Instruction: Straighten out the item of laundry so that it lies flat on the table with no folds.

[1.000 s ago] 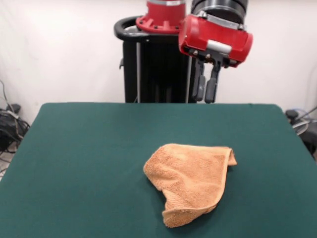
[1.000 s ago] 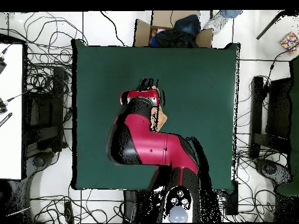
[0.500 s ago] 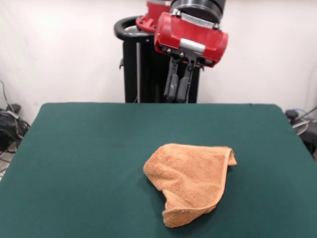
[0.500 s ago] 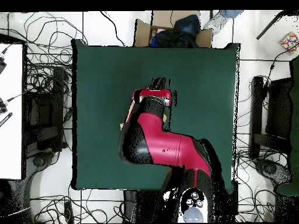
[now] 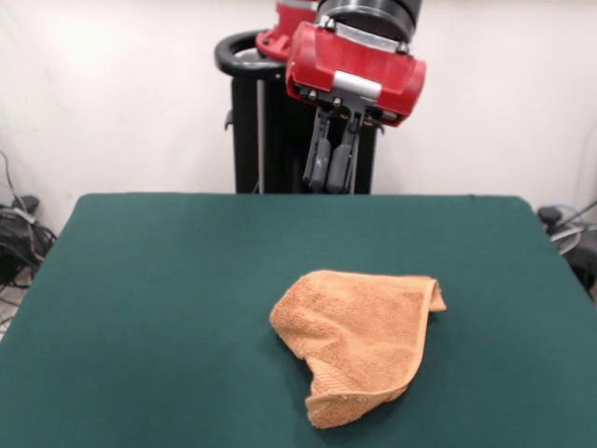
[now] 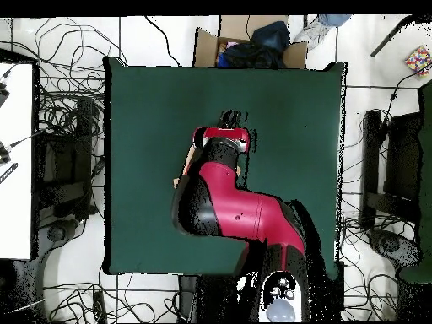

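On the green table [image 5: 168, 308], right of centre in the front view, sits the orange towel [image 5: 359, 341] — crumpled, one side folded over itself, a hemmed corner poking out to the right and a rolled lip at its near edge. Gripper [image 5: 331, 168] hangs high above the table, well apart from the towel, holding nothing — fingers [image 5: 318, 164] nearly together, thin gap between. From overhead the red arm [image 6: 228, 207] covers nearly all of the towel
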`<move>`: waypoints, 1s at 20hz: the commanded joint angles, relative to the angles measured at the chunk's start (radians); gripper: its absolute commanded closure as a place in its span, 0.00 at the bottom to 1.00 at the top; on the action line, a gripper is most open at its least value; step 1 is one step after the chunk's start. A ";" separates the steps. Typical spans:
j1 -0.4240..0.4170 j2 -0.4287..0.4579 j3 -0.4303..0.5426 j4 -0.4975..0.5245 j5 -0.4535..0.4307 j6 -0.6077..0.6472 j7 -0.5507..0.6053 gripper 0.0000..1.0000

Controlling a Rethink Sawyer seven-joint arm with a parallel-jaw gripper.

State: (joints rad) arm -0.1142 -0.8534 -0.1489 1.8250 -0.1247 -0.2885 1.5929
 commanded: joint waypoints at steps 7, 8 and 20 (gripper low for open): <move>-0.004 0.071 0.092 0.052 0.048 -0.068 0.272 1.00; -0.003 0.073 0.091 0.052 0.050 -0.068 0.270 1.00; 0.002 0.082 0.085 0.046 0.042 -0.066 0.241 1.00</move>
State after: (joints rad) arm -0.1175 -0.7941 -0.1268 1.8248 -0.1237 -0.3540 1.5929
